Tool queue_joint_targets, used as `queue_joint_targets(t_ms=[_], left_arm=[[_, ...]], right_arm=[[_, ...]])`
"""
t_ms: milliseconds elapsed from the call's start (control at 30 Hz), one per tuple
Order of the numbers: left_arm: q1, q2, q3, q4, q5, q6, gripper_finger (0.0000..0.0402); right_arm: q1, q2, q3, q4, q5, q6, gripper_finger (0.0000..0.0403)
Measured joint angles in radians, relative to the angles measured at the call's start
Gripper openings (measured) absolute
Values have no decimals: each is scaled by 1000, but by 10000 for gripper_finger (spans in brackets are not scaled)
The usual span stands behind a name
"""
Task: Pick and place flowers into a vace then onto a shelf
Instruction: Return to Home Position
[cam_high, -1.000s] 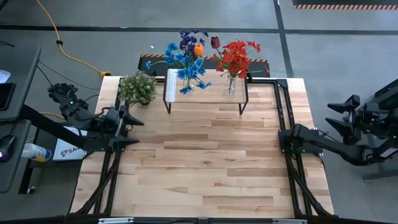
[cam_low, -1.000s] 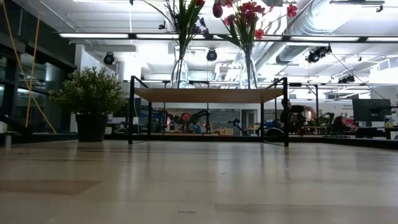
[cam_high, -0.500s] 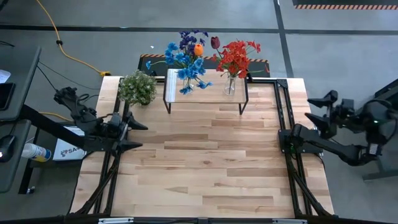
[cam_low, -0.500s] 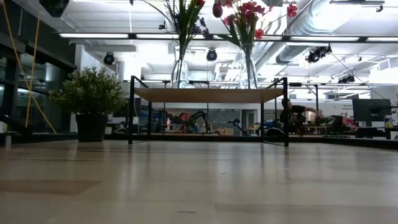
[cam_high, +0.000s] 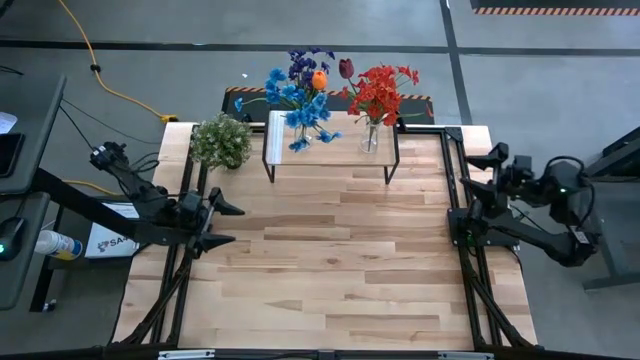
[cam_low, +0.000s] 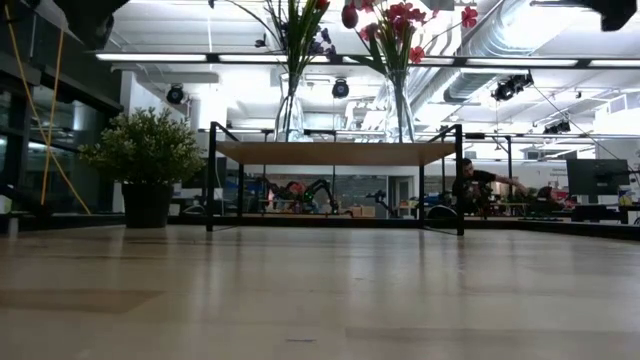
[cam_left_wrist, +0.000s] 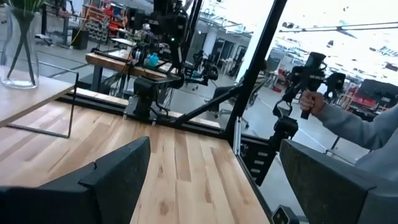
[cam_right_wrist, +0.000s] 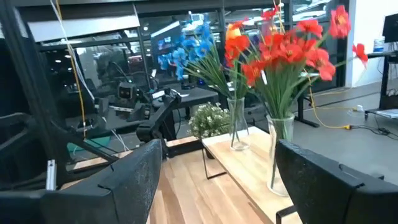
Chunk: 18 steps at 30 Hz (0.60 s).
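The flowers stand by their stems in two clear glass vases on the shelf (cam_high: 345, 152) at the table's far edge. Blue, purple and orange blooms (cam_high: 300, 92) fill the left vase (cam_low: 289, 112). Red and maroon blooms (cam_high: 383, 92) fill the right vase (cam_low: 399, 110). The right wrist view shows both bunches (cam_right_wrist: 289, 53). My left gripper (cam_high: 228, 224) hangs open over the table's left edge, pointing right, far from the shelf. My right gripper (cam_high: 487, 177) hangs open over the table's right edge, pointing left toward the shelf. Nothing is between either pair of fingers.
A bushy potted plant (cam_high: 221, 142) stands on the table left of the shelf. Black frame struts (cam_high: 465, 230) run along both table sides. Bare planks (cam_high: 330, 260) lie in front of the shelf. A person's hand holding a device (cam_left_wrist: 311, 93) shows beyond the table.
My left gripper has sunk and tipped level, drifting a little toward the table's near and right side. My right gripper has come in from beyond the right edge toward the table, sinking slightly. Both stay open. Flowers, vases and shelf have kept still.
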Motion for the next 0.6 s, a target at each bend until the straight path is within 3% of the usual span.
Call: queue_joint_targets(t_ms=[600], left_arm=[[2, 9, -31, 120, -32, 72, 390]], right_arm=[[0, -2, -345, 430, 11, 53, 303]])
